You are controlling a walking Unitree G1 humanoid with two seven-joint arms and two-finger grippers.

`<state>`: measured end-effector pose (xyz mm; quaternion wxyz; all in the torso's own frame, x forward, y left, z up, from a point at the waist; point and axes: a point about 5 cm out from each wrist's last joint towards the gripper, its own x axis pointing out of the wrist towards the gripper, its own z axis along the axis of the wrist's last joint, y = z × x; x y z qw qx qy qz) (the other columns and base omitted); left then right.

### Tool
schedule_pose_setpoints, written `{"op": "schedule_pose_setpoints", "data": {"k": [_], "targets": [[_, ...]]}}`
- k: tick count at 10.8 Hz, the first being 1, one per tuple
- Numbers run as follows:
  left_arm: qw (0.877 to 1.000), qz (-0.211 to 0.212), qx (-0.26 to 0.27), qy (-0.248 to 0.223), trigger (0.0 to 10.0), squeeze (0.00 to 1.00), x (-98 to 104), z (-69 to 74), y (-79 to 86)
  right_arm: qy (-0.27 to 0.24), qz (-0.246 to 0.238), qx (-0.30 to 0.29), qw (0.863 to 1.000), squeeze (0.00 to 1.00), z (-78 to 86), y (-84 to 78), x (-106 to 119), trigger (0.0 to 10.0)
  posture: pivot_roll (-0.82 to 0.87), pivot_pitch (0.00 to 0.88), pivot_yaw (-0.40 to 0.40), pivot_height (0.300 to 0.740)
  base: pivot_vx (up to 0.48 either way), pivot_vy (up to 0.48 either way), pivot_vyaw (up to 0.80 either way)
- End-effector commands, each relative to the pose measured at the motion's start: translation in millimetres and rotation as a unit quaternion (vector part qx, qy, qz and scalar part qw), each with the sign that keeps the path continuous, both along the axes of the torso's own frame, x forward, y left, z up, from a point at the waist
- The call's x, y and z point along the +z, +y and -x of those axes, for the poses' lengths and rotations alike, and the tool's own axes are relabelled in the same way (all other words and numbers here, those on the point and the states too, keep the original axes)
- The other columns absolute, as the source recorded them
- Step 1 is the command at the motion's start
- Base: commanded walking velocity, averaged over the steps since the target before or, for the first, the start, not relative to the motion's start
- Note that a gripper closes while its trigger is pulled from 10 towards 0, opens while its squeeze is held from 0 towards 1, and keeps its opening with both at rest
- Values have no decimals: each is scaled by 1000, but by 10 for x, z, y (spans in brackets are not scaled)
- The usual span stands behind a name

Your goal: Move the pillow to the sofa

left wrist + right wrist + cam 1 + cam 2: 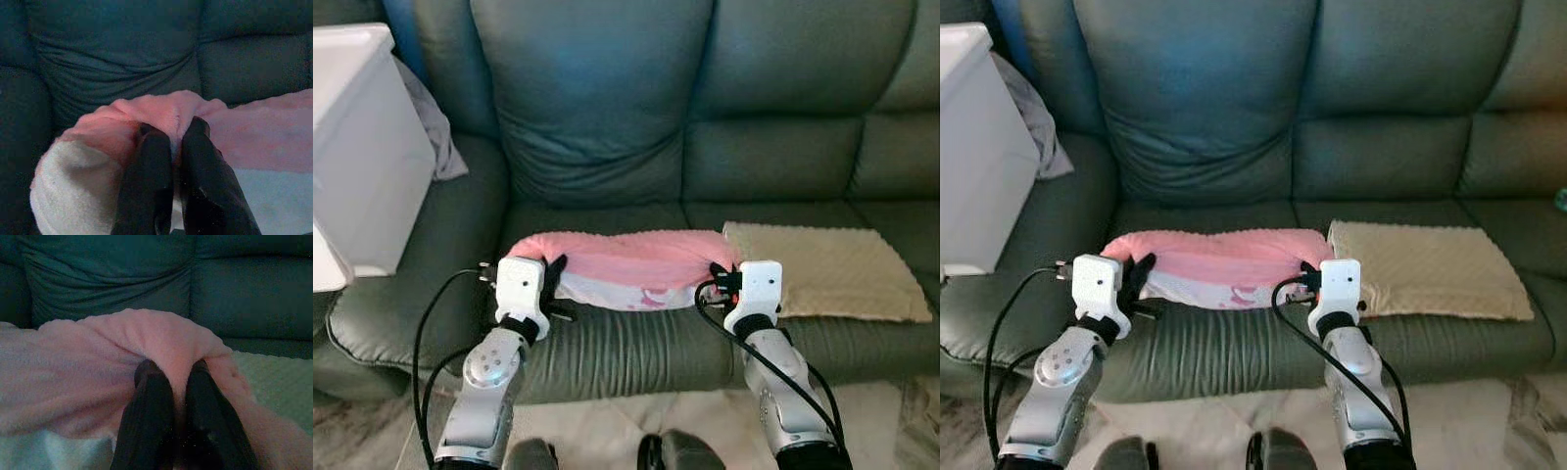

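A pink pillow (625,259) with a white underside is held up in front of the dark green sofa (607,127) seat, stretched between my two arms. At the pillow's left end my left gripper (551,279) is shut on the pink fabric; its black fingers (151,166) pinch a fold of the pillow (161,117). My right gripper (718,279) is shut on the right end, its fingers (151,406) clamping a bunched fold of the pillow (146,338). The pillow is held clear of the seat cushion.
A beige mat (827,269) lies on the seat just right of the pillow. A white box (362,157) stands on the left armrest, with grey cloth (435,127) behind it. Pale floor (607,421) shows below the seat edge.
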<state>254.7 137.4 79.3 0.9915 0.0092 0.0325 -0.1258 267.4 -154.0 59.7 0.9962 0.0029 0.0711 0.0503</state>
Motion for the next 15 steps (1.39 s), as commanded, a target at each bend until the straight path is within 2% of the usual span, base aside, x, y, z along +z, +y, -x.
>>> {"op": "schedule_pose_setpoints", "data": {"k": [1, 3, 4, 7, 11, 13, 15], "targets": [[1000, -4, 9, -2, 10000, 0, -11, 14, 22, -11, -2, -6, 1000, 0, 2, -25, 42, 10000, 14, 114, -43, 666, 0, 0, 0], [1000, -9, 15, -1, 10000, 0, -24, 24, 32, -10, -5, -7, 1000, 0, 11, -25, 37, 10000, 16, 116, -38, 631, 0, 0, 0], [998, -29, 50, -5, 10000, 0, -35, 14, 96, -12, -7, -8, 1000, 0, 11, -16, 39, 10000, 16, 117, -35, 631, 0, 0, 0], [993, -30, 116, -3, 10000, 0, -69, -5, 246, -19, -19, -18, 999, 0, 6, -25, 63, 10000, 18, 116, -33, 631, 0, 0, 0], [993, -35, 116, 0, 10000, 0, -80, -3, 262, -21, -23, -27, 999, 0, -9, -35, 67, 10000, 24, 113, -29, 631, 0, 0, 0], [995, -13, 98, -4, 10000, 0, -52, -7, 228, -25, -15, -18, 999, 0, -13, -30, 74, 10000, 24, 112, -28, 631, 0, 0, 0], [996, -7, 88, -2, 10000, 0, -53, -6, 209, -28, -10, -10, 1000, 0, -8, -20, 83, 10000, 22, 114, -29, 631, 0, 0, 575]]}}
